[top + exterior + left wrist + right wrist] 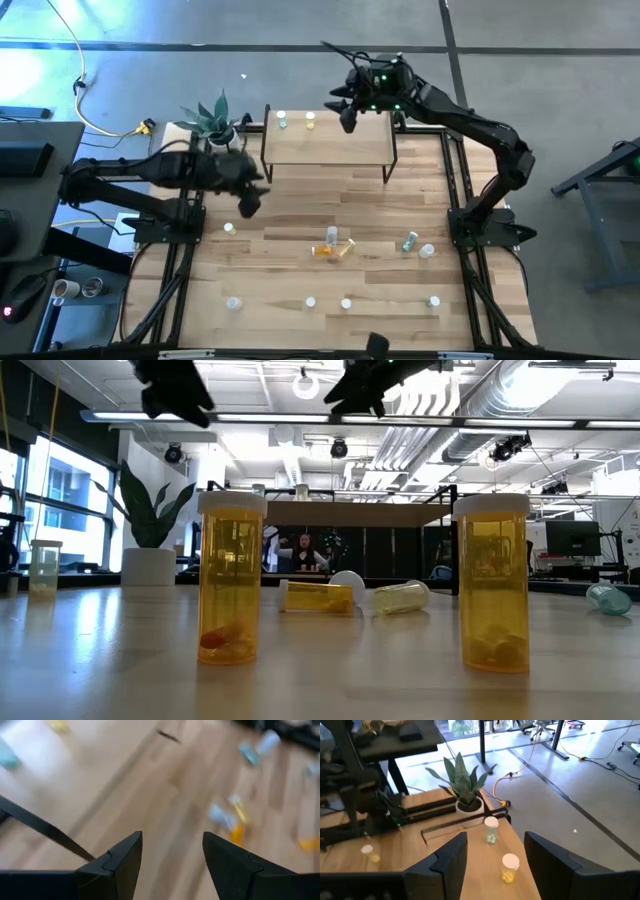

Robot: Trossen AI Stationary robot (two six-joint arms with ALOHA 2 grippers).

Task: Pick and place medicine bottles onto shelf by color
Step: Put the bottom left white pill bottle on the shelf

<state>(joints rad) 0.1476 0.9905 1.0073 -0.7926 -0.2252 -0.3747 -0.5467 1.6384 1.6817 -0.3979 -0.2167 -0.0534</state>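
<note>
Two bottles (296, 121) stand on the shelf (330, 148) | about ten wait on the table (290, 225) | left gripper (249, 203) and right gripper (347, 117) both spread, empty

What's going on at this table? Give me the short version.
Two robot arms are sorting medicine bottles onto the shelf. Two bottles already stand on it. The right claw hangs open and empty over the shelf; the left claw is open and empty above the table, where the other bottles lie scattered.
</note>
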